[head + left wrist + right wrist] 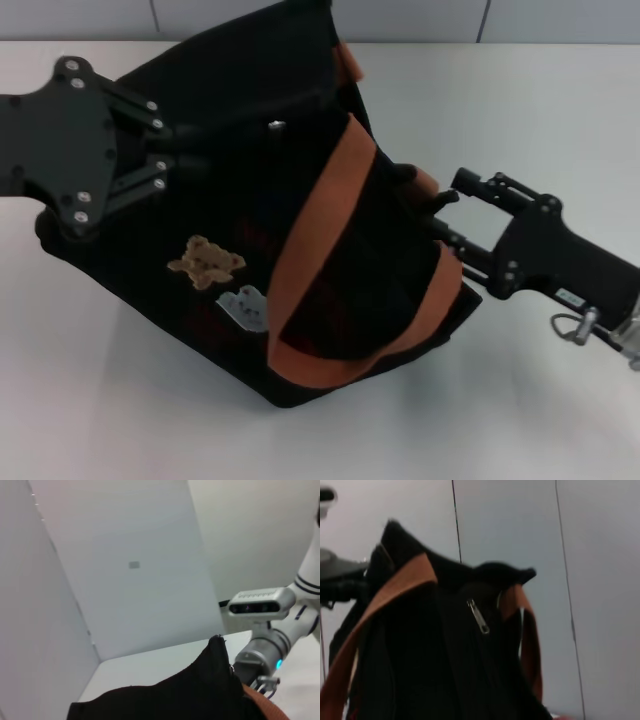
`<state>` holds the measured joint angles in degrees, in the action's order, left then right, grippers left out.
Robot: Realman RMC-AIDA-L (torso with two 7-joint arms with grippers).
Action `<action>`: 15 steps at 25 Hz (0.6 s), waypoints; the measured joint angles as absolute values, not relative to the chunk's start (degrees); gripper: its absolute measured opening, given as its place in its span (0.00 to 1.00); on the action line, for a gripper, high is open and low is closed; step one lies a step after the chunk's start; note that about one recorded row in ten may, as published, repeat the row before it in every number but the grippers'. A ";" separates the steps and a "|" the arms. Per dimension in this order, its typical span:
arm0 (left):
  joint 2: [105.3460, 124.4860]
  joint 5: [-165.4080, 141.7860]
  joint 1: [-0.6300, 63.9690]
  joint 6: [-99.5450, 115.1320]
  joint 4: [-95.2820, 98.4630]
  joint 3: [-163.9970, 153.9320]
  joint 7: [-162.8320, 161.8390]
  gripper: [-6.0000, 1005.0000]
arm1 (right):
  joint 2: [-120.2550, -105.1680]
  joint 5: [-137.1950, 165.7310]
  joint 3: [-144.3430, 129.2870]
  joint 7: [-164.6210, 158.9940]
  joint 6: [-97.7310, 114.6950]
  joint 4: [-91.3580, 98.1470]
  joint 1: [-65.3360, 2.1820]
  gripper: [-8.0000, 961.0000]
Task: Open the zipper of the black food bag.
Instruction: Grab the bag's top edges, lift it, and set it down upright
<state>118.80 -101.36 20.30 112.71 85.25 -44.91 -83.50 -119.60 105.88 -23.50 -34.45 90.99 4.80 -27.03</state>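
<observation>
Head view: the black food bag (250, 230) fills mid-frame, soft and floppy. The left gripper (185, 150) pinches its upper-left fabric; the right gripper (440, 215) is part open at its right end. The zipper (470, 650) needs taut fabric; take the small silver pull tab (479, 616).

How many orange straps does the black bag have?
2. One strap loops across the black food bag's near face; the other strap pokes out at its far edge, mostly hidden.
</observation>
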 joint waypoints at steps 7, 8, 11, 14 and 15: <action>119.09 -99.35 19.18 109.84 83.97 -51.37 -82.87 0.11 | -119.67 106.08 -23.92 -23.04 87.86 -2.18 -27.47 0.70; 119.09 -98.93 19.09 109.57 83.70 -51.87 -82.80 0.11 | -119.69 106.11 -23.92 -22.14 87.62 -2.92 -27.50 0.70; 119.09 -98.21 19.08 109.27 83.23 -52.57 -82.67 0.11 | -119.74 106.17 -23.79 -20.30 87.20 -4.34 -27.72 0.70; 119.09 -97.93 19.13 108.97 82.97 -53.45 -82.60 0.11 | -119.86 105.92 -23.15 -18.54 86.65 -5.37 -28.57 0.70; 119.08 -97.93 19.13 108.73 82.79 -53.82 -82.58 0.11 | -119.88 105.79 -22.87 -18.31 86.25 -5.53 -29.13 0.70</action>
<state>119.08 -97.93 19.13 108.73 82.79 -53.82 -82.58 -119.88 105.79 -22.87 -18.31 86.25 -5.53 -29.13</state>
